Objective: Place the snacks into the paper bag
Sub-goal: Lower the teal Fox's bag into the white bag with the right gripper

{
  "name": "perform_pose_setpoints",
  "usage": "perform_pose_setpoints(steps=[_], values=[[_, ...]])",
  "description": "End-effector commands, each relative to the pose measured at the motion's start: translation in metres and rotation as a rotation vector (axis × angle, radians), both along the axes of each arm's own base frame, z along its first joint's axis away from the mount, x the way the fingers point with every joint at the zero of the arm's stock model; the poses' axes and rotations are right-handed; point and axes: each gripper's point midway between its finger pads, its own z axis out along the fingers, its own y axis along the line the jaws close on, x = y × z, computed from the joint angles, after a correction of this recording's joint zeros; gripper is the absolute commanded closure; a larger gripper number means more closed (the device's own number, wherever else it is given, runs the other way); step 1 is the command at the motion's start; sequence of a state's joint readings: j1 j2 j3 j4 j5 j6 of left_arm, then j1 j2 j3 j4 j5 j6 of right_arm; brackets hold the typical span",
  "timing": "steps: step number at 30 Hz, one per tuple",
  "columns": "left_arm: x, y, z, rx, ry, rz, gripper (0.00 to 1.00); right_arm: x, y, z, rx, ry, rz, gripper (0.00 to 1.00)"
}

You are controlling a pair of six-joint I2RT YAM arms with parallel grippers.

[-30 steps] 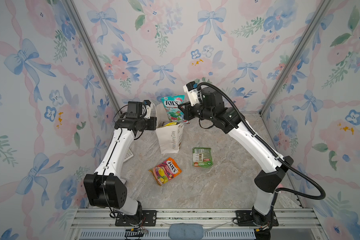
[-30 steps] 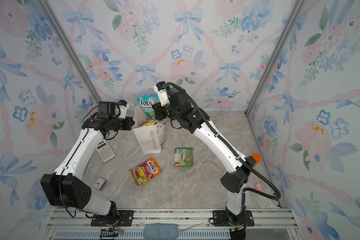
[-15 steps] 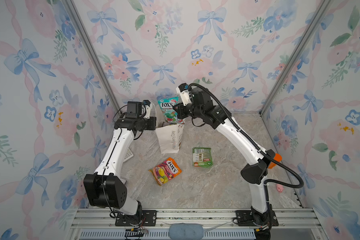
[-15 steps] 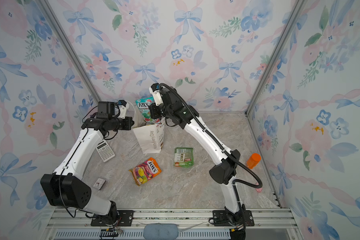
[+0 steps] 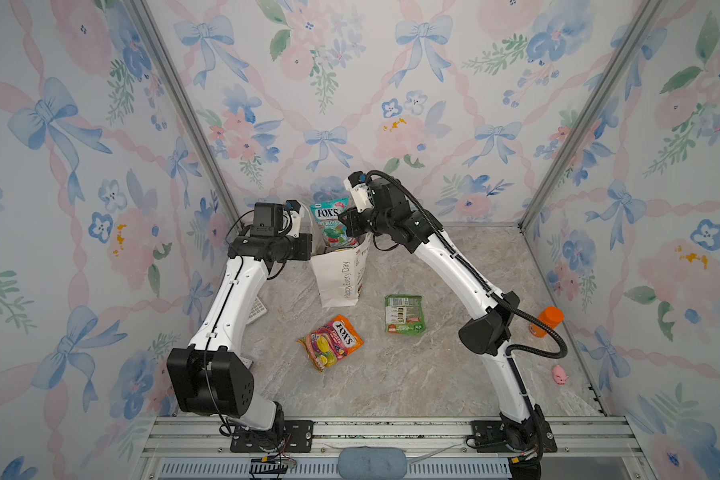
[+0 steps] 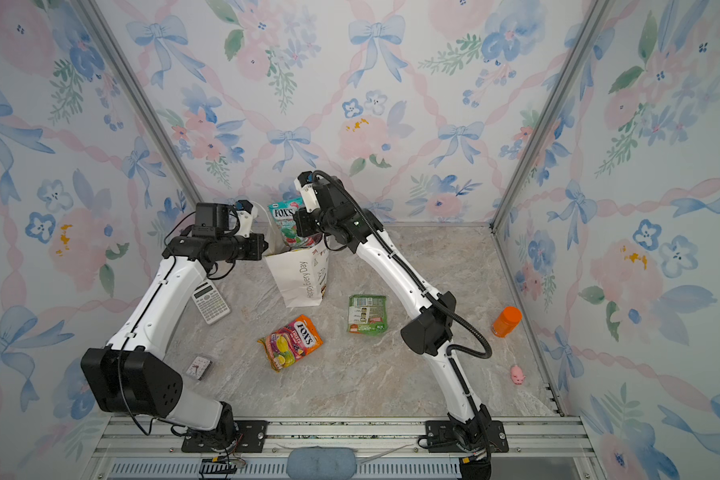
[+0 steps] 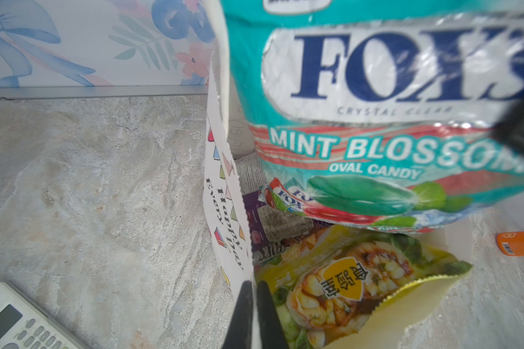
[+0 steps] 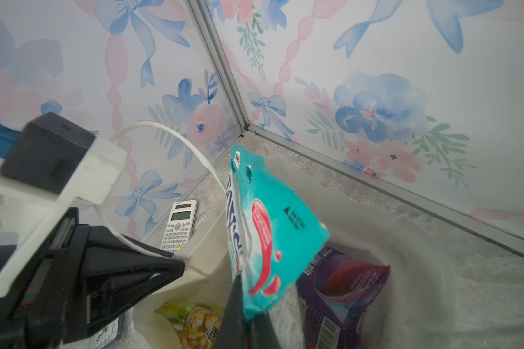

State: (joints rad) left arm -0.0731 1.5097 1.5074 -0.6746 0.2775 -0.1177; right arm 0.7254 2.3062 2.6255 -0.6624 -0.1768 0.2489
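Marble tabletop [image 5: 412,382], floral walls [image 5: 350,83]. Two lie loose mid-frame: orange packet [image 5: 331,341], green packet [image 5: 404,313]. Left gripper [image 7: 256,287] pinches paper bag [image 5: 341,278] rim, right gripper [image 8: 242,290] clamps teal packet [image 5: 331,226]

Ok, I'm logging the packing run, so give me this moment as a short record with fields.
left gripper: shut on the paper bag rim
right gripper: shut on the teal packet, upright at the bag's mouth
inside bag: yellow packet, purple packet
on table: orange packet, green packet
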Motion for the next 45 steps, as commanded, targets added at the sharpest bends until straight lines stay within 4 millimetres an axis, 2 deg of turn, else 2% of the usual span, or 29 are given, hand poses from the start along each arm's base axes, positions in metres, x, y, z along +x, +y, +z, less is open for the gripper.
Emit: perform_pose_setpoints(steps=[1, 8, 9, 11, 14, 15, 17, 22, 24, 26, 29, 33, 40, 45], values=[[-0.001, 0.002, 0.001, -0.012, -0.005, 0.008, 1.0, 0.007, 0.001, 0.011, 0.071, 0.008, 0.007, 1.0], [-0.001, 0.003, 0.001, -0.014, -0.004, 0.009, 1.0, 0.028, -0.001, -0.006, 0.147, 0.101, -0.018, 1.0], [-0.001, 0.003, 0.001, -0.013, -0.003, 0.01, 1.0, 0.031, -0.003, -0.006, 0.153, 0.104, -0.03, 0.91], [-0.001, 0.003, 0.002, -0.014, -0.006, 0.009, 1.0, 0.036, -0.011, -0.001, 0.166, 0.106, -0.059, 0.57], [-0.001, 0.003, 0.001, -0.015, -0.004, 0.01, 1.0, 0.033, -0.018, 0.019, 0.191, 0.081, -0.062, 0.34], [-0.001, 0.003, 0.001, -0.015, -0.004, 0.01, 1.0, 0.031, -0.02, 0.027, 0.196, 0.068, -0.063, 0.32], [-0.001, 0.003, 0.001, -0.017, -0.003, 0.009, 1.0, 0.024, -0.024, 0.042, 0.202, 0.039, -0.061, 0.32], [0.0, 0.004, 0.002, -0.019, -0.006, 0.012, 1.0, 0.011, -0.033, 0.064, 0.197, -0.019, -0.073, 0.32], [0.0, 0.004, 0.002, -0.018, -0.006, 0.012, 1.0, 0.005, -0.033, 0.069, 0.193, -0.036, -0.063, 0.33], [-0.001, 0.004, 0.002, -0.018, -0.006, 0.011, 1.0, 0.0, -0.032, 0.071, 0.174, -0.048, -0.059, 0.39], [0.0, 0.004, 0.002, -0.019, -0.004, 0.009, 1.0, -0.005, -0.029, 0.065, 0.128, -0.06, -0.06, 0.48], [0.0, 0.005, 0.002, -0.017, -0.007, 0.013, 1.0, -0.006, -0.022, 0.05, 0.094, -0.033, -0.048, 0.51], [-0.001, 0.005, 0.002, -0.018, -0.006, 0.012, 1.0, -0.008, -0.023, 0.035, 0.089, 0.015, -0.025, 0.4], [0.0, 0.005, 0.002, -0.018, -0.005, 0.013, 1.0, -0.007, -0.025, 0.031, 0.221, 0.095, 0.037, 0.34]])
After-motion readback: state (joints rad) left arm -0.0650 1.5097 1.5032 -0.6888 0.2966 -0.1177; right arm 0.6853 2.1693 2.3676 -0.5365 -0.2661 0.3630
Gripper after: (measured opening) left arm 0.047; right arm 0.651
